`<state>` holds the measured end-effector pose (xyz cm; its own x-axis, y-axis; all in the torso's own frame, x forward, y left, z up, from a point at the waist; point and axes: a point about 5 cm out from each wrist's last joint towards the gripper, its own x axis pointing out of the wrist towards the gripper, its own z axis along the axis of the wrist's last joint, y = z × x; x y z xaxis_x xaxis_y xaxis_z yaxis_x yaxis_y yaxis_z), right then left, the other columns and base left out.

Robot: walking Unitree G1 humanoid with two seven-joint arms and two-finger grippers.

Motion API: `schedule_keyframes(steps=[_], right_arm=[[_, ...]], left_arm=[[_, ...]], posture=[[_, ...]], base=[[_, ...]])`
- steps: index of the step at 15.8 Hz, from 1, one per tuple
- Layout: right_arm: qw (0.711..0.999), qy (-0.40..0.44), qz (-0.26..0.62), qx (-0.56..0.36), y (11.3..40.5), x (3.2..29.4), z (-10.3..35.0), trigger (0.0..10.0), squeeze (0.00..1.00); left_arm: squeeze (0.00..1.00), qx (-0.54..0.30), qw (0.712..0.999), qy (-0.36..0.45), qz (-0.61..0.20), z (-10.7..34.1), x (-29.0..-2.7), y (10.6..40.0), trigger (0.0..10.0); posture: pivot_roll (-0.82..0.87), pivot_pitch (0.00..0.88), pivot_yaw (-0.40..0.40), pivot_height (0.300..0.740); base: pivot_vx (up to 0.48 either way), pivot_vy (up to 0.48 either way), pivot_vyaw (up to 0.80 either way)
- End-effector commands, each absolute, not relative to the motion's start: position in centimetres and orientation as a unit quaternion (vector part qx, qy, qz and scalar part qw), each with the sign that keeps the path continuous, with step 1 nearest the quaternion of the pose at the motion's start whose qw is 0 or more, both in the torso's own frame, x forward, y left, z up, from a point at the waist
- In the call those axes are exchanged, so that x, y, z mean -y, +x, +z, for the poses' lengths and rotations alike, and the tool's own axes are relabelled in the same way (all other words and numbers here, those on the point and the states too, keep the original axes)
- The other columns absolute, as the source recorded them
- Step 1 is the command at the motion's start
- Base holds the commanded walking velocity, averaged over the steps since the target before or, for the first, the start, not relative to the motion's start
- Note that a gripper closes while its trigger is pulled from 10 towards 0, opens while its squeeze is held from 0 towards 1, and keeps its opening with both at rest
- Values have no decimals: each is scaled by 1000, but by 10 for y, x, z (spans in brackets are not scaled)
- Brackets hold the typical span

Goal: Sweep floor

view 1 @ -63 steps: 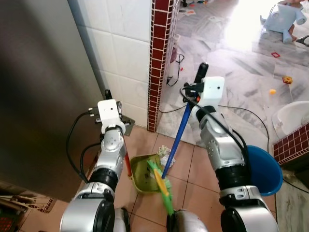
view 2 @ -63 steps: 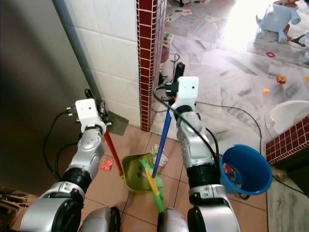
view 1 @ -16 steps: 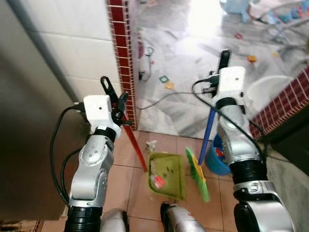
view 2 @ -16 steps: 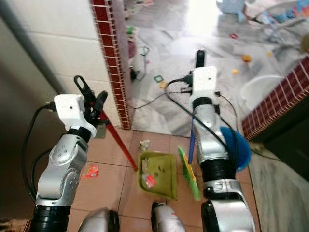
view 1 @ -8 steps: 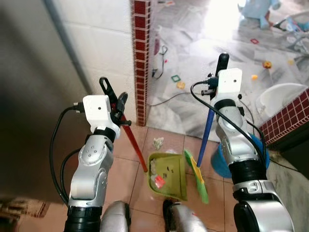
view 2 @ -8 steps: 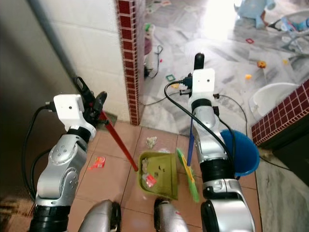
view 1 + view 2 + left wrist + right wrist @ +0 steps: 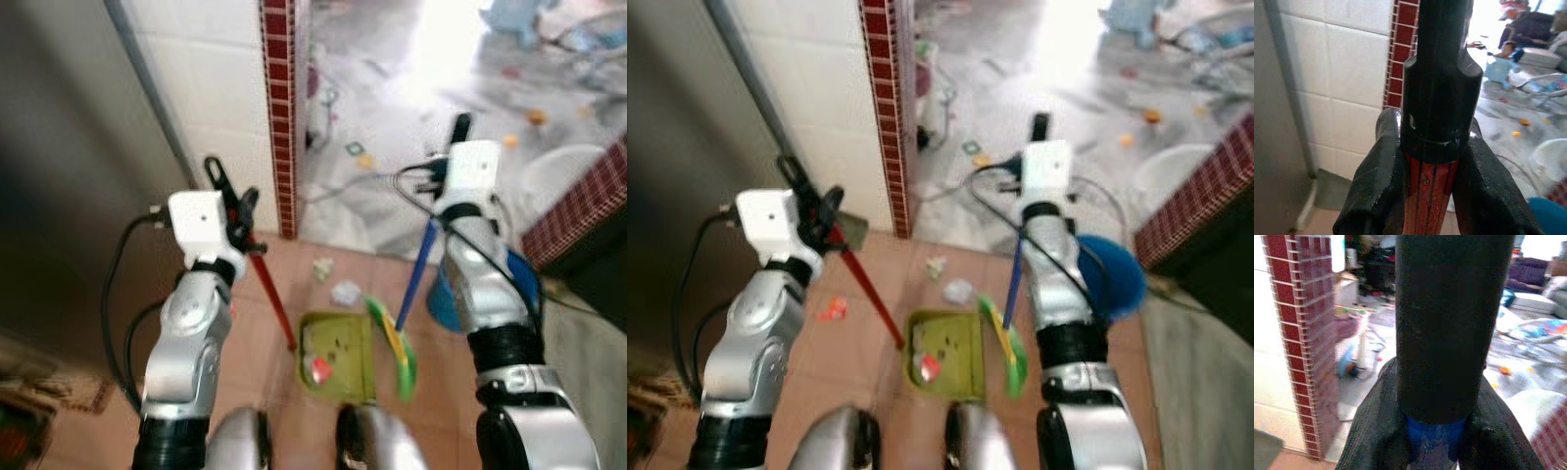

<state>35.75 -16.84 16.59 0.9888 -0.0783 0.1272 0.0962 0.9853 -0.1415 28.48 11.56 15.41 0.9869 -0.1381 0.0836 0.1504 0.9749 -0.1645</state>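
Below the right gripper (image 7: 1437, 450), clenched near the top of the blue broom handle (image 7: 415, 279), green bristles (image 7: 394, 345) sit beside the dustpan (image 7: 338, 357). Left gripper (image 7: 1430, 215) clamps its red handle (image 7: 273, 304). Both look light, stiff, long; high grips give leverage.

A green dustpan (image 7: 338, 345) is seen lying flat on the terracotta floor tiles (image 7: 257, 323), with a red scrap and small bits of debris held inside it. Its red handle (image 7: 274, 299) is tilted up and leftward, and the black grip at its top is clasped in the left pincer (image 7: 1432, 196). A broom with a blue shaft (image 7: 415, 276) and green bristles (image 7: 394, 343) is held slanted by the right pincer (image 7: 1435, 440), its bristles resting just beside the dustpan's right edge. Two crumpled scraps of litter (image 7: 345, 292) lie on the tiles just beyond the pan
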Motion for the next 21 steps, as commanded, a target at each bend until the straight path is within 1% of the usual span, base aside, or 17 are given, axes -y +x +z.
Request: schedule_keyframes(steps=[1, 3, 6, 8, 9, 10, 12, 14, 16, 21], right_arm=[[995, -75, -36, 63, 359, 164, 169, 10000, 0], [996, -67, -32, 51, 357, 161, 163, 10000, 0], [998, -68, -12, 11, 354, 145, 142, 10000, 0], [998, -66, -9, 9, 354, 141, 142, 10000, 0], [998, -52, -3, 21, 355, 136, 146, 10000, 0], [999, -40, -12, 16, 354, 137, 143, 10000, 0], [999, -26, -19, 8, 351, 139, 136, 10000, 0], [999, -27, -22, 9, 347, 143, 132, 10000, 0], [998, -25, -52, -20, 340, 158, 110, 10000, 0], [998, -30, -51, 0, 346, 161, 122, 10000, 0]], left_arm=[[0, 57, 991, -99, -74, 164, -114, 285, 10000], [0, 54, 991, -95, -75, 162, -115, 285, 10000], [0, 39, 994, -64, -80, 149, -119, 293, 10000], [0, 43, 994, -59, -79, 150, -120, 295, 10000], [0, 44, 996, -55, -61, 152, -125, 296, 10000], [0, 44, 996, -53, -49, 151, -128, 295, 10000], [0, 42, 997, -64, -18, 146, -141, 291, 10000], [0, 37, 997, -66, -5, 140, -146, 291, 10000], [0, 31, 996, -79, 3, 134, -152, 293, 10000], [0, 32, 997, -72, -6, 134, -155, 300, 10000]], posture=[[-36, 112, -5, 740], [-33, 111, -5, 740], [-39, 85, -28, 740], [-40, 83, -26, 740], [-8, 70, -10, 740], [10, 50, -2, 740], [-3, 11, 27, 740], [-17, 0, 42, 740], [-15, 0, 45, 740], [-24, 0, 25, 740]], base=[[-285, 0, 0], [-287, 0, 0], [0, 0, 0], [0, 0, 0], [0, 0, 0], [0, 0, 0], [0, 0, -672], [0, 0, -800], [0, 0, -800], [0, 0, -800]])
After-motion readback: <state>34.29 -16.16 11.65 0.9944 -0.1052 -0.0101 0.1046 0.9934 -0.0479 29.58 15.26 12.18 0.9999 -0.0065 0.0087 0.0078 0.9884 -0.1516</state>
